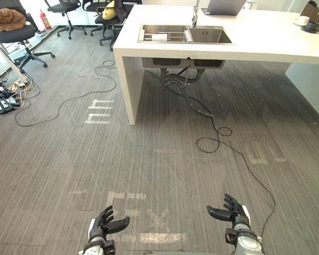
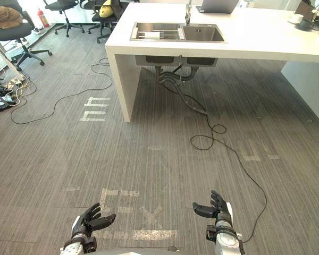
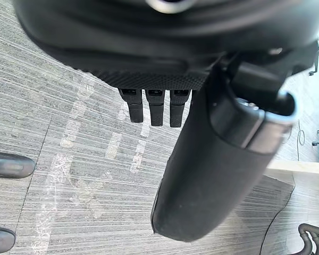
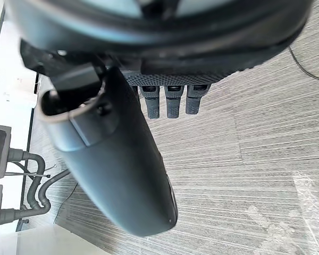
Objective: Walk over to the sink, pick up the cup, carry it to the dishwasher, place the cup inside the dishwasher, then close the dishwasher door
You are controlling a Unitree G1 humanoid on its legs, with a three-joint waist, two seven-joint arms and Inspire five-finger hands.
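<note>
My left hand (image 1: 103,226) and right hand (image 1: 231,210) hang low in front of me, well apart, thumbs turned inward. The fingers of both are spread and relaxed, holding nothing. Under them lies a grey striped carpet (image 1: 165,159). Far ahead stands a white counter (image 1: 255,45) with a steel sink (image 1: 183,34) of two basins set into it and a tap (image 1: 194,16) behind. A white cup (image 1: 303,20) sits at the counter's far right end, well apart from the sink. Office chairs (image 1: 13,32) stand at far left.
</note>
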